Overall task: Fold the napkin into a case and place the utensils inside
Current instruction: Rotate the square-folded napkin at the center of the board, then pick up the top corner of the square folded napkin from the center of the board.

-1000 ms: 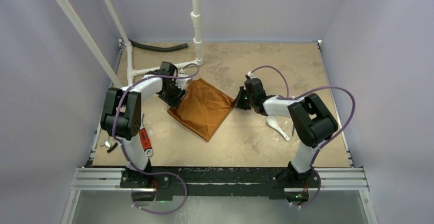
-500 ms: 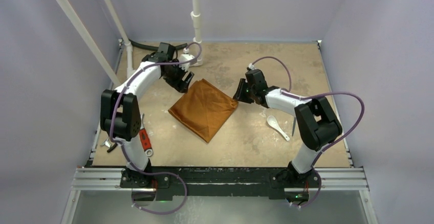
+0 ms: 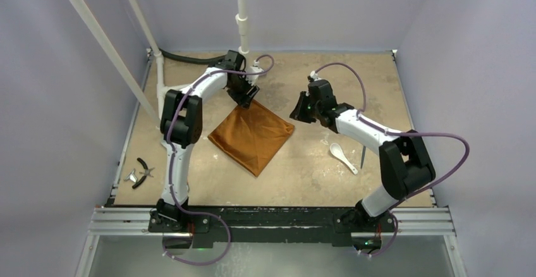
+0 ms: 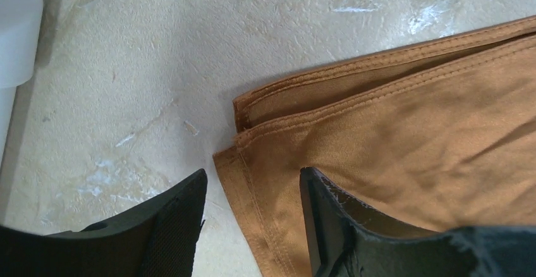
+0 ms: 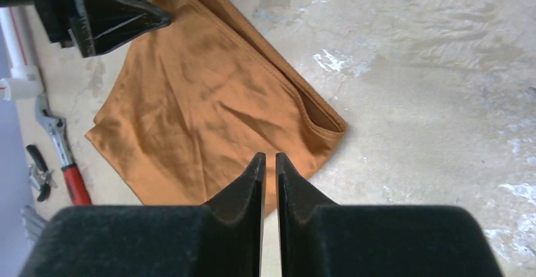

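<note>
The rust-orange napkin (image 3: 251,138) lies folded flat as a diamond mid-table, with layered hemmed edges at its far corner (image 4: 411,119). My left gripper (image 3: 244,98) is open just above that far corner; in the left wrist view (image 4: 253,226) the jaws straddle the hemmed edge without closing on it. My right gripper (image 3: 296,114) is shut and empty, just off the napkin's right corner, and hovers over the cloth (image 5: 202,112) in the right wrist view (image 5: 270,160). The white spoon (image 3: 343,157) and the thin grey-blue utensil (image 3: 363,157) lie on the table to the right.
White pipes (image 3: 242,24) and a black hose (image 3: 189,57) stand at the back left. Small black pliers (image 3: 144,169) lie at the left edge. The right wrist view shows a red-handled tool (image 5: 74,182) left of the napkin. Purple walls enclose the table.
My left arm has swung from the napkin's left corner round to its far corner. My right gripper has drawn back a little from the right corner. The napkin lies flatter.
</note>
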Motion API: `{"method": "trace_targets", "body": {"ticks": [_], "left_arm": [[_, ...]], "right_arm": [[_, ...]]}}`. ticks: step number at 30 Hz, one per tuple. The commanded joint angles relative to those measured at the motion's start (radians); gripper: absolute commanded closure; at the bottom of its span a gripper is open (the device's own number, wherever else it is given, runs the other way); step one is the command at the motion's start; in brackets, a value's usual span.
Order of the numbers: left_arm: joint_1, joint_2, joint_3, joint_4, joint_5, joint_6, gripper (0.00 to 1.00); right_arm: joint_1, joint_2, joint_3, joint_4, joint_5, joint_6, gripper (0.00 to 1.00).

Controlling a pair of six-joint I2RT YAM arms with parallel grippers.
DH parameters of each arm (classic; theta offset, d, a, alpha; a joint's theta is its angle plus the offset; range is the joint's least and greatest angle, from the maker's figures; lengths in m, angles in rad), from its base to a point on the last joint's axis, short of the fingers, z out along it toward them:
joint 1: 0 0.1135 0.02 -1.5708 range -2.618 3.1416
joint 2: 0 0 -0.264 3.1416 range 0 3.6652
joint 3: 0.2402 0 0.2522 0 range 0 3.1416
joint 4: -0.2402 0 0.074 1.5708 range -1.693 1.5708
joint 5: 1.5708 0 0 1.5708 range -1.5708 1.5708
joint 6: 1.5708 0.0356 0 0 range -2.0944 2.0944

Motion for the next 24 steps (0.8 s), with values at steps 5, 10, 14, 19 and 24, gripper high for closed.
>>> {"method": "trace_targets", "body": {"ticks": [5, 10, 14, 19, 24], "left_arm": [[-0.025, 0.021, 0.094, 0.011, -0.005, 0.030, 0.47], [-0.034, 0.027, 0.085, 0.023, -0.015, 0.030, 0.48], [-0.034, 0.040, 0.083, 0.023, -0.008, 0.034, 0.52], [-0.034, 0.056, 0.090, 0.030, -0.007, 0.021, 0.60], [-0.034, 0.066, 0.093, 0.035, -0.020, 0.023, 0.66]], "right_arm": [[-0.002, 0.005, -0.046, 0.116, -0.143, 0.051, 0.92], [0.003, 0.040, -0.067, 0.169, -0.201, 0.075, 0.93], [0.013, 0.071, -0.073, 0.199, -0.227, 0.090, 0.94], [0.038, 0.116, -0.064, 0.217, -0.233, 0.099, 0.97], [0.042, 0.153, -0.076, 0.245, -0.244, 0.110, 1.00]]}}
